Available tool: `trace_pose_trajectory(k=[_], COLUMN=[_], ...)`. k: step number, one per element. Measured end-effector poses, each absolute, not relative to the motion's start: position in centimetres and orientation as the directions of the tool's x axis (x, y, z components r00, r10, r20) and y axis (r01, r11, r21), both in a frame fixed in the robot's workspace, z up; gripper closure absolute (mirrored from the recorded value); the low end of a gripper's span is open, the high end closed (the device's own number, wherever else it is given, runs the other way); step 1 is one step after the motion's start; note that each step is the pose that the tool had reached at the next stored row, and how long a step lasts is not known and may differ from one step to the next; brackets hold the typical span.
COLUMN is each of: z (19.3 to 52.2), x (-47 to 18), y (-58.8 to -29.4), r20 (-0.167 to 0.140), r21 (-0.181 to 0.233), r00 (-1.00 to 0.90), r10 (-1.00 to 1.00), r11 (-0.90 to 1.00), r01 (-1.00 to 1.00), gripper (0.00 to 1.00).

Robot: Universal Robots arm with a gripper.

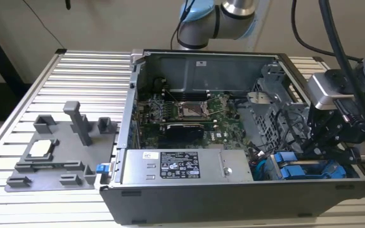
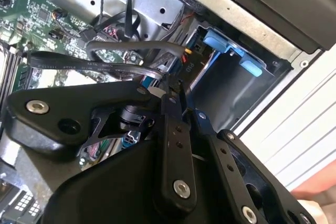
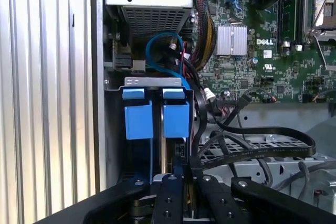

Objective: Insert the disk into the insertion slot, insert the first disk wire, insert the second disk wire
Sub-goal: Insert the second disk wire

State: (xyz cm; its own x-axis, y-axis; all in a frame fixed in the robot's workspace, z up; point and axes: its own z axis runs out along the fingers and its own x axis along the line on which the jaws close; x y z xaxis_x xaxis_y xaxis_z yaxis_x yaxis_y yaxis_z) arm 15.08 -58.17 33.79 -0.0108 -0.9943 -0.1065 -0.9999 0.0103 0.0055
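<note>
Arm reached down at exterior view's right | tool (image 1: 334,142) in computer case (image 1: 169,199) corner, closed on black cable (image 2: 105,66) | blue-tabbed slot (image 3: 155,114) close beside, little room.

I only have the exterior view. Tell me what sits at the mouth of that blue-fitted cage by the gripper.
Observer: In the first wrist view, two blue tabs stand side by side at the cage mouth.
Operator: Report any wire at the gripper.
Observer: In the second wrist view, a flat black cable runs right up to the tip of the gripper.
</note>
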Motion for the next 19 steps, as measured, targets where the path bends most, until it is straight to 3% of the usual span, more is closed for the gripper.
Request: trace_pose_trajectory(k=[6,9,19], z=[33.32,33.30,33.89], x=[15.08,15.08,15.07], y=[-58.22,-58.23,-58.24], r20=[-0.109,-0.116,-0.133], r21=[0.005,0.006,0.006], r00=[-0.013,-0.013,-0.013], r10=[-0.994,-0.993,-0.991], r11=[0.013,0.013,0.013], r01=[-1.000,-1.000,-1.000], gripper=[0.82,0.69,0.69])
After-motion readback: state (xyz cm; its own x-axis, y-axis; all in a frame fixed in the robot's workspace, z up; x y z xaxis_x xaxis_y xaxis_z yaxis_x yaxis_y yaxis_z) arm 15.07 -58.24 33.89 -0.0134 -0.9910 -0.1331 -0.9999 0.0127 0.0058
